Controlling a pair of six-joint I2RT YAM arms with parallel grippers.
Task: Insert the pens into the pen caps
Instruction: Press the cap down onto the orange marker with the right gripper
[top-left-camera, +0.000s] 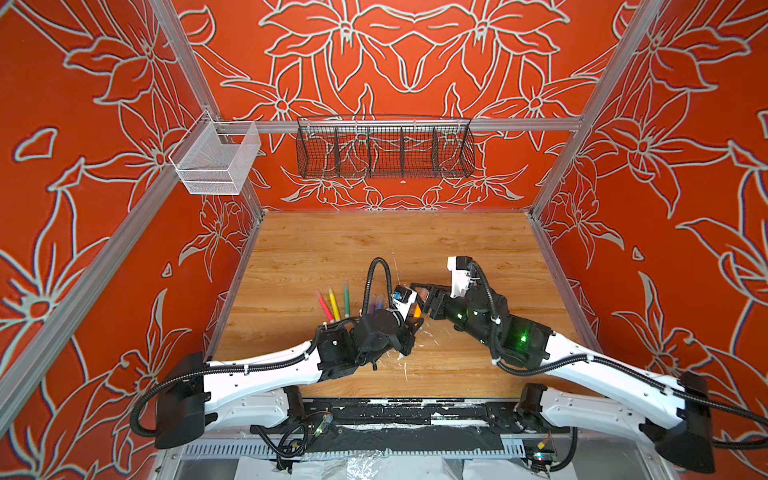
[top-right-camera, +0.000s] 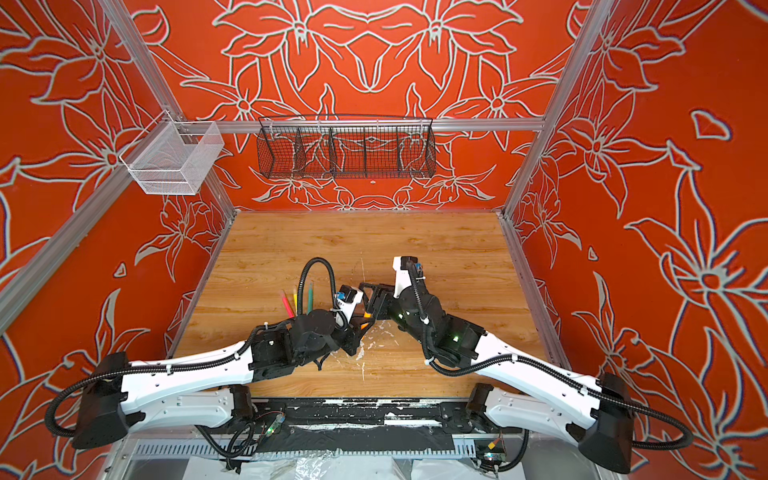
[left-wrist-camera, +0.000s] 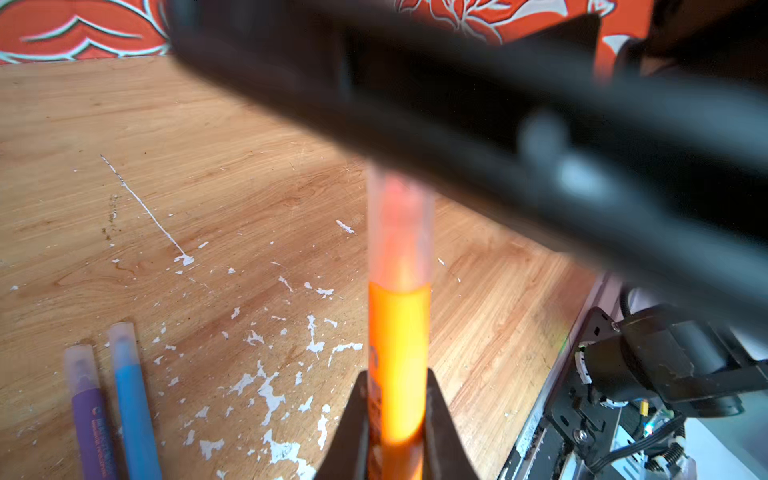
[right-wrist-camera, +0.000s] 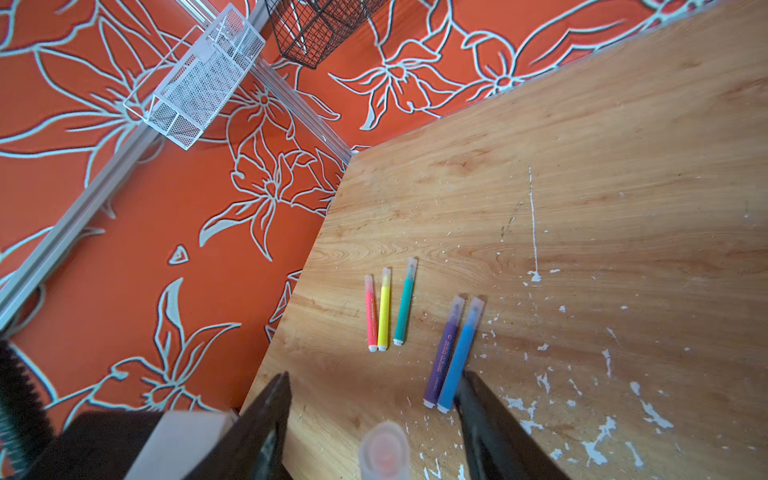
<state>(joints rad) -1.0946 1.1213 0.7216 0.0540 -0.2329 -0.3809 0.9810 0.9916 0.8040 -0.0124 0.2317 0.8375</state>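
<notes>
Orange pen tip seated inside clear cap; left gripper clamps barrel

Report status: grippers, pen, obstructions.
Left gripper shut on orange pen, cap on its tip. Right gripper open, astride the cap. Nothing in the way.

- Table: matt wood grain, scratched, flecked white.
- Orange pen: smooth, glossy plastic; its cap frosted, translucent.
- Black basket: thin wire.
- White basket: fine mesh.
</notes>
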